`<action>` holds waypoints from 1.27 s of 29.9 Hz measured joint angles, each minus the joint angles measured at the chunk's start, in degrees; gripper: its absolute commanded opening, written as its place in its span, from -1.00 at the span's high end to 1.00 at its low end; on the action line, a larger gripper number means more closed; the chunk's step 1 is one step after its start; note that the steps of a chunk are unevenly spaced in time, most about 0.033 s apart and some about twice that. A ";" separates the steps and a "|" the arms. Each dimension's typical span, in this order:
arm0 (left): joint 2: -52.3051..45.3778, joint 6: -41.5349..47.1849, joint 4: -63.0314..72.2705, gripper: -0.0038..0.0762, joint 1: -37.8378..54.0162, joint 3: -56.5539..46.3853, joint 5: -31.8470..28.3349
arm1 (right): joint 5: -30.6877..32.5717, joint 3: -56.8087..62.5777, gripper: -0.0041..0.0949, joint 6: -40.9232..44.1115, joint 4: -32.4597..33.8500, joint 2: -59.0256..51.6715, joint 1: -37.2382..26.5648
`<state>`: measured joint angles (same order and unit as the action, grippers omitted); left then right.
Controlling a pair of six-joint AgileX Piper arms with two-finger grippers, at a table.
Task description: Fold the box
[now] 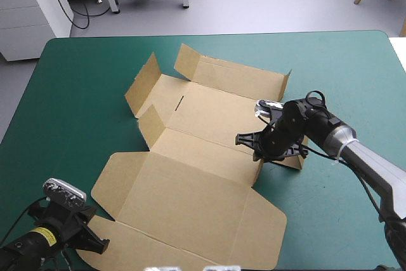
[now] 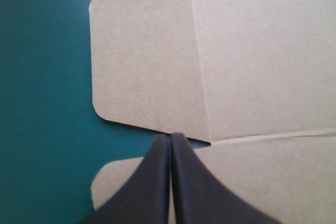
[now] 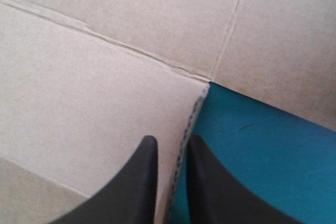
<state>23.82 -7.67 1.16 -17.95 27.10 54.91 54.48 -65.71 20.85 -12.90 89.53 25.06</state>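
The brown box [image 1: 203, 176] lies as a cut sheet across the table's middle, its near panels flat. At the far end a long wall [image 1: 235, 74] and two left flaps [image 1: 143, 84] stand raised. My right gripper [image 1: 257, 150] is at the sheet's right side, closing on the box; in the right wrist view the board's cut edge [image 3: 184, 135] runs between the fingertips of that gripper [image 3: 170, 142]. My left gripper [image 1: 98, 240] sits low at the sheet's near left corner. Its fingers are shut in one point [image 2: 170, 136] at the notch between two rounded flaps [image 2: 147, 61].
The teal-green cover [image 1: 342, 74] shows in a broad strip to the right of the box, and another strip [image 1: 63, 112] to its left. The table's near edge lies close behind the left gripper.
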 measured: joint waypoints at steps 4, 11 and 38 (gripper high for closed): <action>0.00 0.00 0.00 0.93 0.00 0.00 0.00 | -0.05 0.00 0.96 -0.89 1.08 0.00 -0.11; 0.00 0.00 0.00 0.93 0.00 0.00 0.00 | -0.76 0.00 0.96 -5.59 1.29 0.00 -0.19; 0.00 -0.17 2.97 0.93 0.00 10.06 2.20 | 4.20 -49.02 0.96 -78.33 1.80 31.57 1.85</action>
<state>23.82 -7.83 4.12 -17.95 37.16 57.11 58.68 -114.73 -57.48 -11.10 121.10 26.91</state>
